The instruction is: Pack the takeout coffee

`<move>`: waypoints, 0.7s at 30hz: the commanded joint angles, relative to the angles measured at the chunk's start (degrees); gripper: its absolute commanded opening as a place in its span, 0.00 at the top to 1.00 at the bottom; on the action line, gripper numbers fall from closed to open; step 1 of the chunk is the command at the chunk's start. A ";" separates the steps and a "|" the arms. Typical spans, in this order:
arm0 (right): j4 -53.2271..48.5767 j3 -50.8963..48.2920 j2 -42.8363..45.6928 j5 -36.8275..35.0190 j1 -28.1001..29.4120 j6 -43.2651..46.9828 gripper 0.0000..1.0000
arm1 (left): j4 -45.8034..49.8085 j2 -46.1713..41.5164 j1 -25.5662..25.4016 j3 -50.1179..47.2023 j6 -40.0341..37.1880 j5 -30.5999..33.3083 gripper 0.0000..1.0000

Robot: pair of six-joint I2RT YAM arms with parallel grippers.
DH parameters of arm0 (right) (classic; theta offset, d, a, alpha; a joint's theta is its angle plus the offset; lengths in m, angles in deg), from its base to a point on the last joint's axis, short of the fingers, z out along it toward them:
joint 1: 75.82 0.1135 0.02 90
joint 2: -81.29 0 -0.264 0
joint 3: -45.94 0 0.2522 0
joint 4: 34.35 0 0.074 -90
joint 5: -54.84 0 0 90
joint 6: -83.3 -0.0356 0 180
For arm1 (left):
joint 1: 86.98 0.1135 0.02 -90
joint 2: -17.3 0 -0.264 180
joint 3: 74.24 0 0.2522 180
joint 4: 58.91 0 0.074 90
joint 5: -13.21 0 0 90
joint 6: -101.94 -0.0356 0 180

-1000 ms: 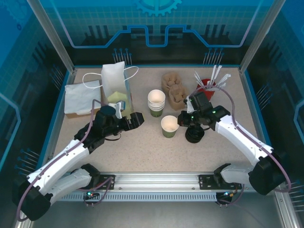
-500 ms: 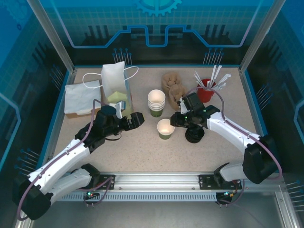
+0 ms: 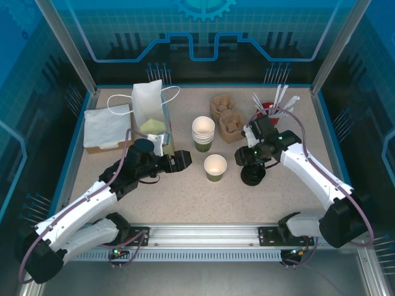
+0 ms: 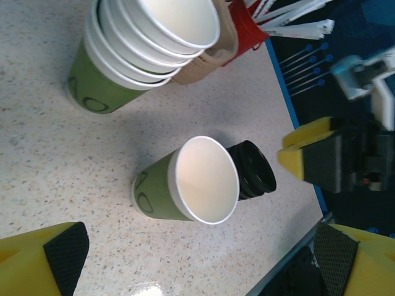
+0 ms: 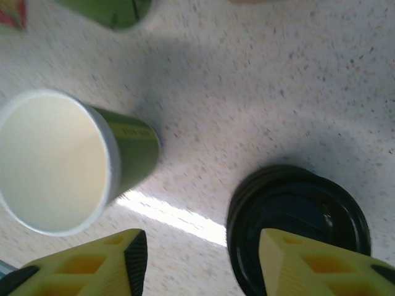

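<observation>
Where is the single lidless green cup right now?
In the top view the lidless cup stands upright mid-table, just on the near side of the stack of cups and left of the stack of black lids.

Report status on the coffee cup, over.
Left pincer open, empty, facing the cup. Right pincer open, empty, above, between cup and lid stack. Cup upright, lidless. Lid stack beside it, not touching.
</observation>
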 commanded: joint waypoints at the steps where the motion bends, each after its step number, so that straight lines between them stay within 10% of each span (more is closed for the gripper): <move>1: -5.91 0.76 -3.35 -0.14 -0.96 5.02 0.44 | -2.53 0.37 -0.75 2.11 -2.33 0.24 0.02; 21: -5.81 0.62 -13.25 5.02 -3.70 5.42 0.64 | 0.29 0.87 -1.20 2.50 -2.97 1.37 0.02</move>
